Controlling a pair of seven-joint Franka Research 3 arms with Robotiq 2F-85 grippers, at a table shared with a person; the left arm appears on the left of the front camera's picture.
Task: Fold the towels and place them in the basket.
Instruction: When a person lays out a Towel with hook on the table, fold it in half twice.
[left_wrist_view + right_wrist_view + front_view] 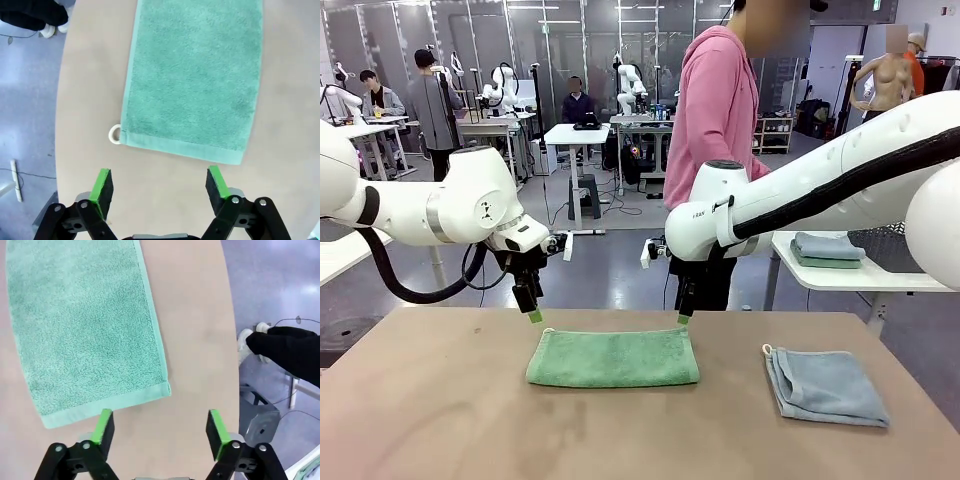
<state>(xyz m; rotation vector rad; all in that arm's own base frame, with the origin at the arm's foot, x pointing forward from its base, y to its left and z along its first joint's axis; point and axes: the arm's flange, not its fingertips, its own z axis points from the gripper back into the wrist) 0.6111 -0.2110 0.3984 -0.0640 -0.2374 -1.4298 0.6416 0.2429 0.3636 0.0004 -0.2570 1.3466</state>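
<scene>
A green towel (613, 357) lies folded in half on the table's middle. My left gripper (534, 314) hovers just above its far left corner, open and empty. In the left wrist view the green towel (195, 75) stretches away from the open left gripper (159, 186), a small white loop at its corner. My right gripper (683, 318) hangs open over the far right corner. The right wrist view has the green towel (85, 325) ahead of the open right gripper (159, 426). A light blue-grey towel (826, 386) lies folded at the right. The basket (890, 245) sits on a side table, partly behind my right arm.
A person in a pink hoodie (720, 110) stands at the table's far edge. A white side table (850, 272) at the right carries folded towels (828, 250). The person's shoes (250, 340) stand by the table's edge (231, 340).
</scene>
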